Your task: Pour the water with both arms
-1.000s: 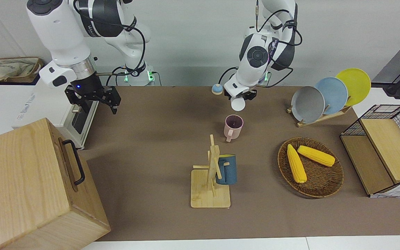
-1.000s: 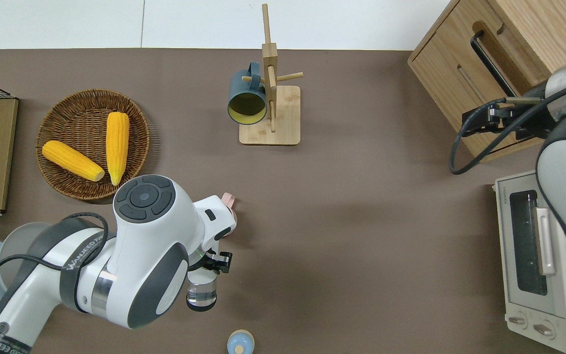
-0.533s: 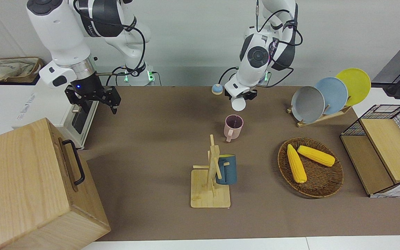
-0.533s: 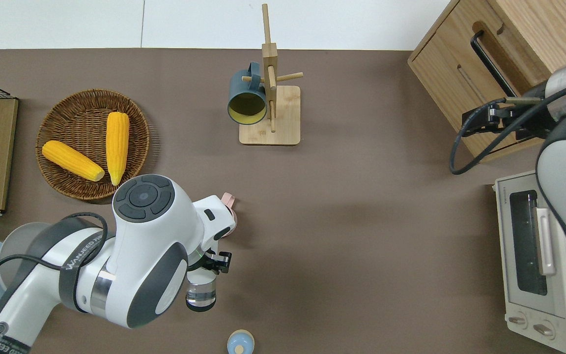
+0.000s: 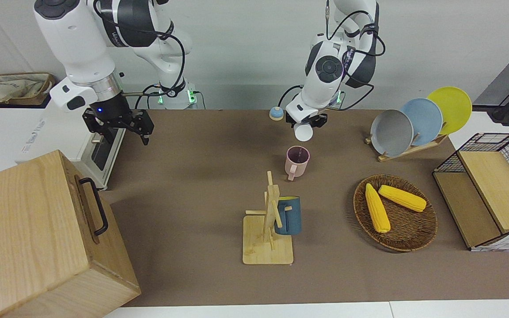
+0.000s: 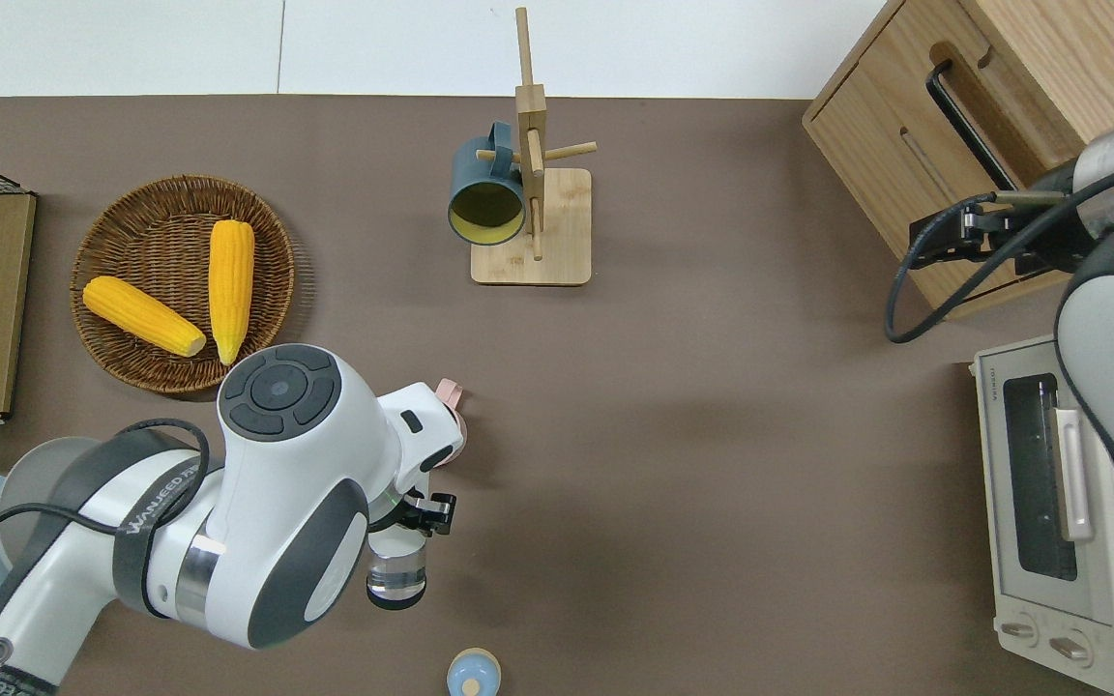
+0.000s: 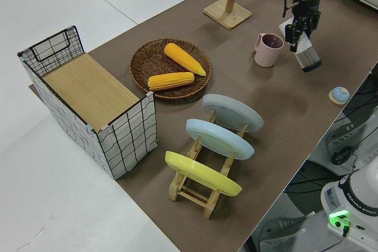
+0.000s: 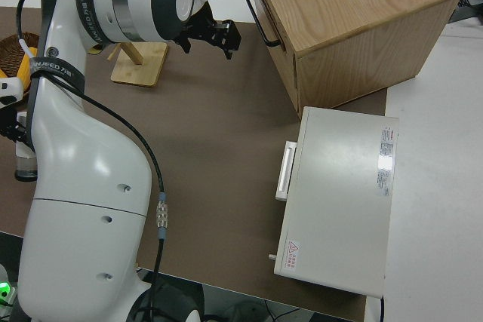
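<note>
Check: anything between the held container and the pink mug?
Nothing visible. The left gripper holds the container tilted, its white end toward the pink mug; only open air between them. The rack with the blue mug stands farther from the robots.

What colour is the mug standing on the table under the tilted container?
Pink: the mug shows best in the front view.

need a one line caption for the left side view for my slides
Left gripper holds a tilted white and clear container beside the pink mug on the brown table.
</note>
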Robot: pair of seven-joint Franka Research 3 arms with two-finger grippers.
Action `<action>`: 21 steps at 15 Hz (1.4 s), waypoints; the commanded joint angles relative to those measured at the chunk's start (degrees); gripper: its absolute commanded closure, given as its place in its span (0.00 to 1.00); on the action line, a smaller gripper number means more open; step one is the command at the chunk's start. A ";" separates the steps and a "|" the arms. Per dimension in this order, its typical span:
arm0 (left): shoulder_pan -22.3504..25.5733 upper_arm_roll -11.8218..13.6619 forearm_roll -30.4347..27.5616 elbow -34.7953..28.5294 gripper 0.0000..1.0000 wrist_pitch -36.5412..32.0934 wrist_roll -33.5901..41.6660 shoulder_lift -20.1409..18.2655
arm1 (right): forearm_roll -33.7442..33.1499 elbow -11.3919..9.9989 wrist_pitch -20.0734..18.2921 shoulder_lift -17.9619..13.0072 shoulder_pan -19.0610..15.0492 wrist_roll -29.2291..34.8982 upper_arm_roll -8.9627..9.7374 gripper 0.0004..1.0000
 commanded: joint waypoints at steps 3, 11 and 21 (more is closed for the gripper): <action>-0.26 -0.23 0.13 -9.44 1.00 10.21 -0.37 -8.31 | -0.23 -1.33 0.15 -1.21 -1.15 -0.96 1.01 0.00; -0.78 -0.94 -1.36 -18.68 1.00 25.69 -0.36 -14.03 | -0.23 -1.33 0.15 -1.21 -1.15 -0.96 1.01 0.00; 0.00 -0.15 -1.36 -22.99 1.00 26.05 0.17 -18.34 | -0.23 -1.33 0.15 -1.21 -1.15 -0.96 1.01 0.00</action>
